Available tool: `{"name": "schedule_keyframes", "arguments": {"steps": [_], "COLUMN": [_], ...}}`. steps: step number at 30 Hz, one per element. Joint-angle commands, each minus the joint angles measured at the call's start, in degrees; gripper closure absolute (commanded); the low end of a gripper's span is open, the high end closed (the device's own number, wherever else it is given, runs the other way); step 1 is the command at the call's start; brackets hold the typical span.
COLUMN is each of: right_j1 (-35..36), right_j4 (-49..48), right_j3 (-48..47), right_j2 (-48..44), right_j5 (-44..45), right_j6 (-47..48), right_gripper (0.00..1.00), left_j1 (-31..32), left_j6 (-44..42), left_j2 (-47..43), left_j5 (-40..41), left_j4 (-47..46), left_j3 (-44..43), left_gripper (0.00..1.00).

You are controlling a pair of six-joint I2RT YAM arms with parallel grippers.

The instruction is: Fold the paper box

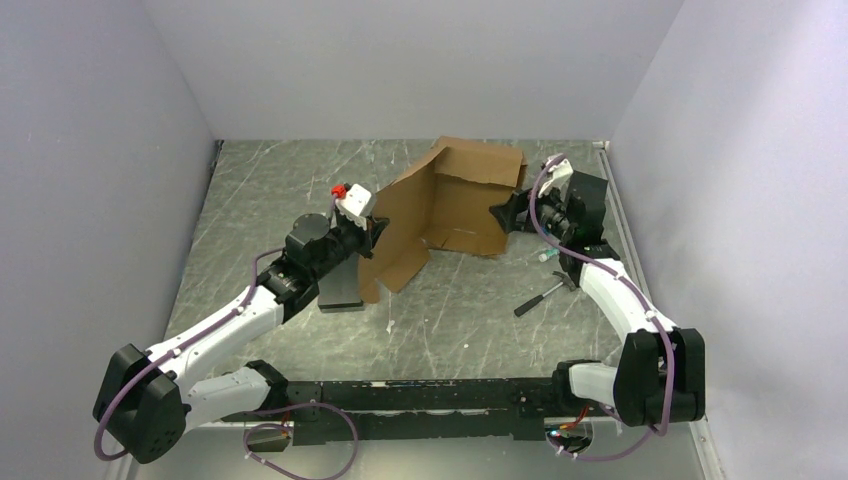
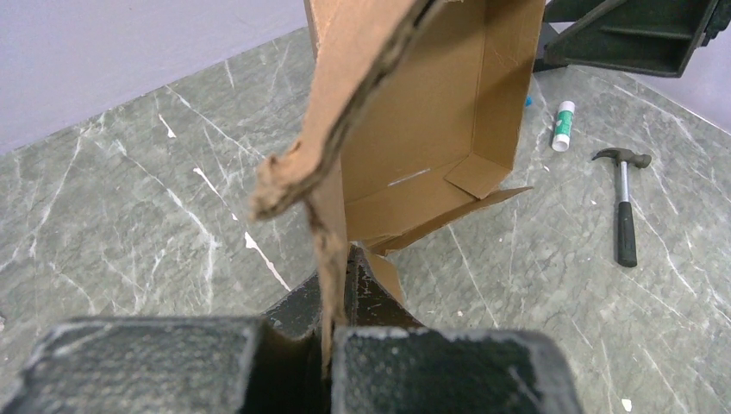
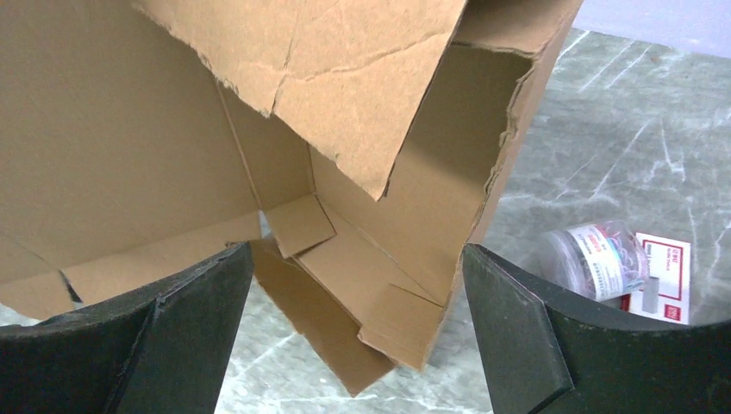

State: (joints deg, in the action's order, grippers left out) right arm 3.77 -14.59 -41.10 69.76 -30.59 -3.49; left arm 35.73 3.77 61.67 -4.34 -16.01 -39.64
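Paper box [image 1: 450,205] stands half-raised at the far middle of the table [image 1: 270,200], with 1 of 2 grippers clamped on it.
Its long axis runs diagonally from the near-left flap to the far-right wall, and the hollow side opens toward the right arm. The left gripper [image 2: 328,345] is pinched tight on the thin edge of the near-left flap. The right gripper [image 1: 503,213] has its fingers spread wide, facing the box's right corner. A hammer [image 1: 540,297] and a glue stick [image 2: 564,125] lie right of the box, and a black block [image 1: 340,288] lies under the left arm.
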Motion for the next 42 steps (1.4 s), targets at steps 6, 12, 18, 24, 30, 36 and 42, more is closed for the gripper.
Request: {"name": "schedule_keyframes", "arguments": {"steps": [6,12,18,24,30,36,42], "right_j1": [-1.28,-1.56,-1.84,-1.84,-1.66,-0.87,1.68], "right_j4": [-5.36,-5.63,-5.99,-5.97,-6.16,-6.75,-7.24], "right_j3": [-4.54,-6.43,-8.05,-8.81,-9.93,-10.73,-11.32], "right_j2": [0.52,1.26,2.42,3.46,4.91,5.89,6.63], "right_j5": [-0.99,-1.38,0.16,3.57,5.75,7.75,12.54], "right_j6": [-11.73,-15.92,-20.98,-21.77,-21.03,-18.56,-14.04], "right_gripper": [0.04,0.04,0.11,0.24,0.36,0.44,0.46], "left_j1": [0.48,0.55,0.57,0.81,1.14,1.49,1.80], "left_j6": [-0.69,-0.45,-0.26,0.05,0.01,-0.40,-1.06], "left_j2": [-0.23,-0.01,-0.23,0.20,0.30,0.91,1.59], "left_j5": [0.20,-0.12,-0.62,-1.53,-1.76,-2.43,-3.53], "left_j4": [0.83,0.83,0.89,0.98,1.11,1.42,1.94], "left_j3": [-2.02,-2.12,-2.17,-2.34,-2.40,-2.76,-3.41], "left_gripper": [1.00,1.00,1.00,1.00,1.00,1.00,1.00]}}
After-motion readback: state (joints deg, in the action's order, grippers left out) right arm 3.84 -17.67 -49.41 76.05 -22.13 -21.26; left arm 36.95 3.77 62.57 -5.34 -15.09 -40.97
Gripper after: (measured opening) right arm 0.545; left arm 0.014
